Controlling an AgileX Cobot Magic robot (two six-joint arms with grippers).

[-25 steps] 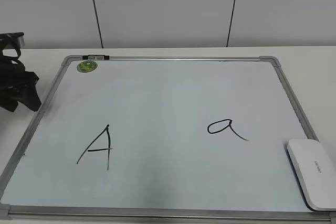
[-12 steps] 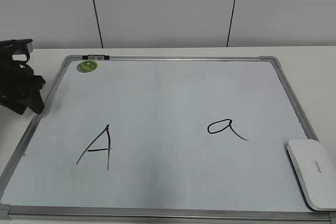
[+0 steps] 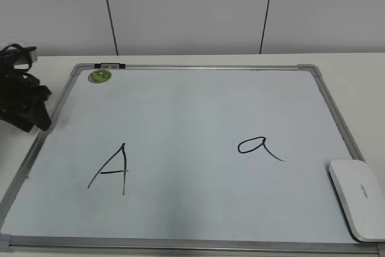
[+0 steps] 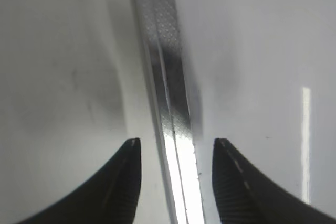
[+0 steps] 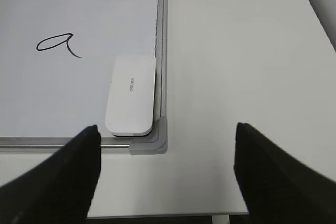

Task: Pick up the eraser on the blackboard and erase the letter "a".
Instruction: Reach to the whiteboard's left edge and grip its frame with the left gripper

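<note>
The blackboard (image 3: 198, 106) is a white board with a grey frame lying flat on the table. The white eraser (image 3: 358, 198) lies at its near right corner; it also shows in the right wrist view (image 5: 131, 94). The small letter "a" (image 3: 258, 147) is left of the eraser and shows in the right wrist view too (image 5: 56, 43). My left gripper (image 3: 27, 109) is open, low over the board's left frame rail (image 4: 168, 103), one finger on each side (image 4: 177, 145). My right gripper (image 5: 167, 145) is open and empty, above the bare table just off the board's corner, out of the exterior view.
A larger capital "A" (image 3: 111, 170) is written on the board's left half. A round green sticker (image 3: 100, 76) sits at the far left corner. White table (image 5: 236, 66) extends right of the board, with its edge close to the right gripper.
The left gripper moved a little right and forward toward the board's left rail, then settled slightly back. The eraser and board have not moved.
</note>
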